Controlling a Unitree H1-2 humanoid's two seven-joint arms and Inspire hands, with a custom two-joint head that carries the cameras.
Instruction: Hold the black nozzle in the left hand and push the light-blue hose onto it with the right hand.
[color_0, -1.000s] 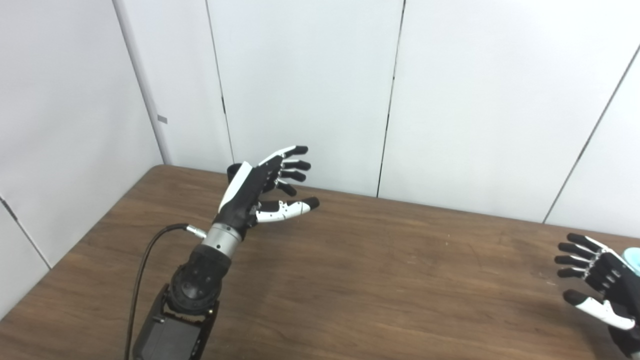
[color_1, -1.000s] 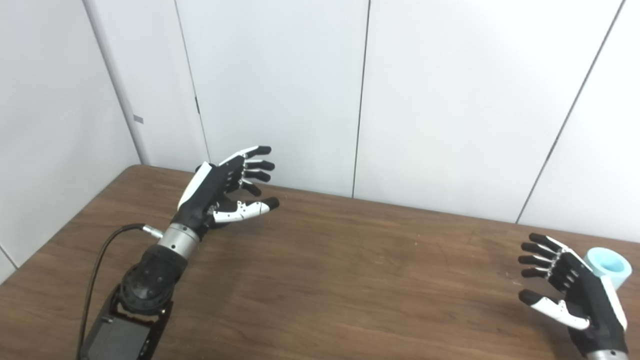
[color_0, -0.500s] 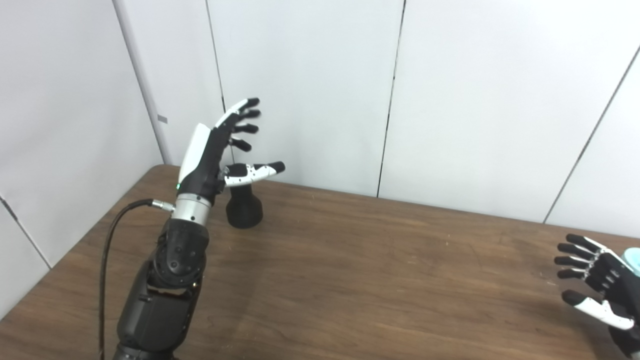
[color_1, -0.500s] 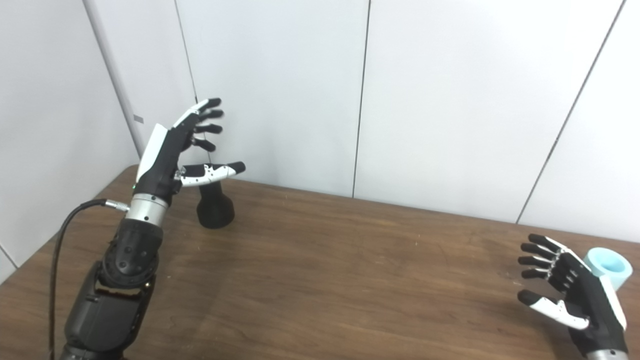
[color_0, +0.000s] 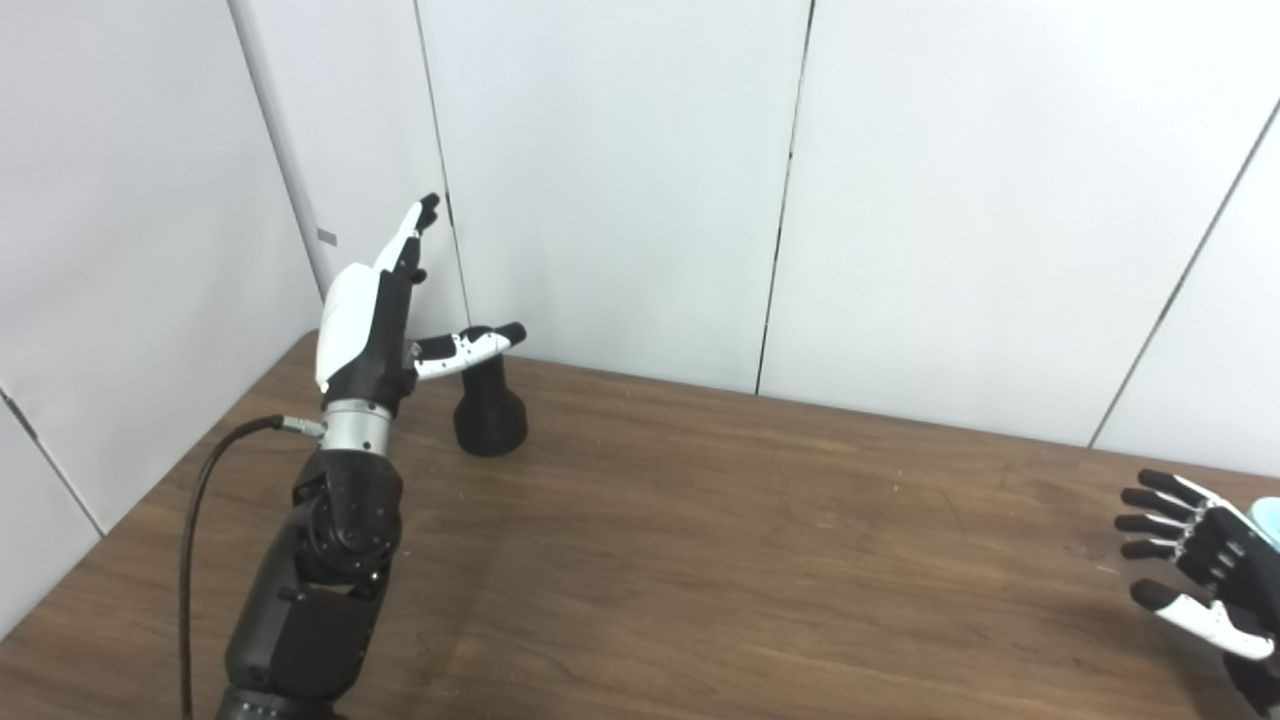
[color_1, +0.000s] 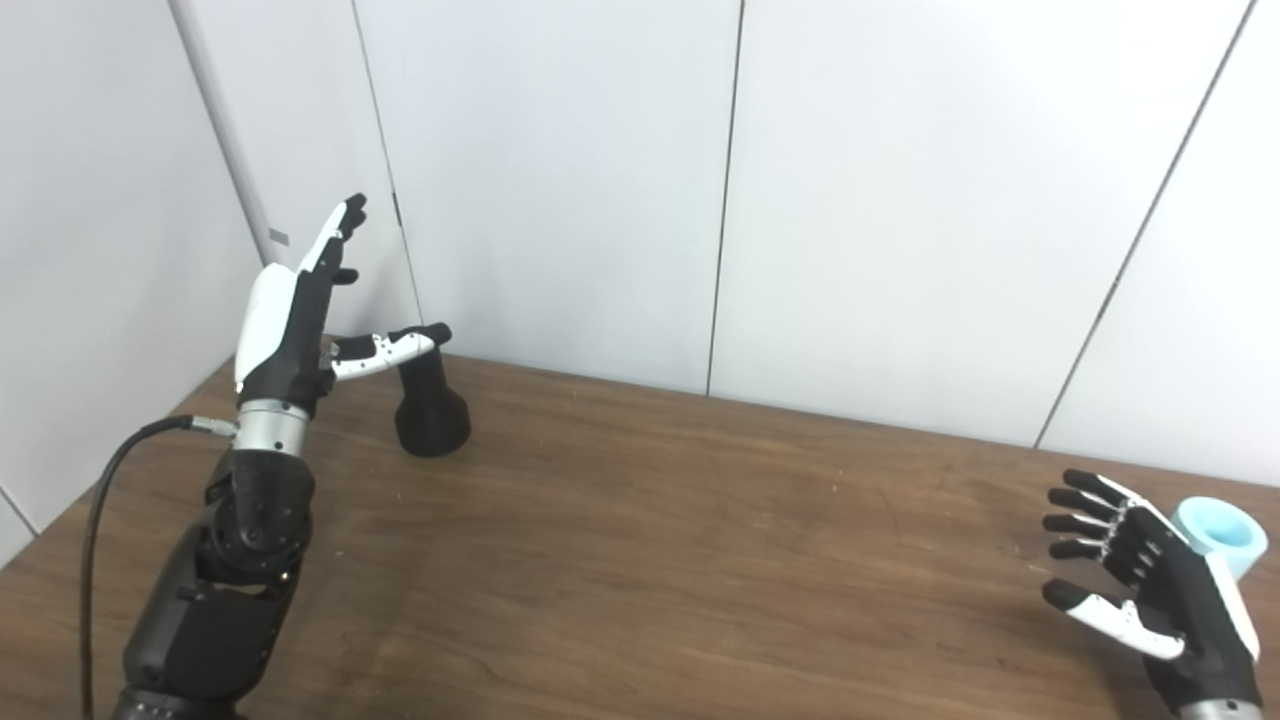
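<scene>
A: Firstly, the left side. What is the state of the left hand (color_0: 372, 325)?

B: Raised above the table (color_0: 700, 560), fingers spread and pointing up, thumb out sideways; it grasps nothing. The nozzle (color_0: 488, 412) stands upright just beside it, near the back left corner, wide base down, narrow neck under the thumb. I cannot tell whether the thumb touches the neck.

A: How will the nozzle handle?

B: By my judgement it is rigid moulded plastic, light, matte and not slippery. The flared base gives the firmest hold and leaves the neck free to take the hose.

A: Room around it?

B: Tight behind: wall panels (color_0: 600, 180) stand close at the back and left, and the table's corner is near. The wide middle of the table looks the better place for joining.

A: And the right side?

B: The right hand (color_1: 1150, 590) hovers near the right edge, fingers apart, holding nothing. The hose (color_1: 1220, 535) sits just behind it, a short light-blue piece with its open end up, partly hidden by the hand. It looks soft and light; likely to deform if squeezed, so a grip around its side below the mouth seems wise. It is well apart from the nozzle.
</scene>
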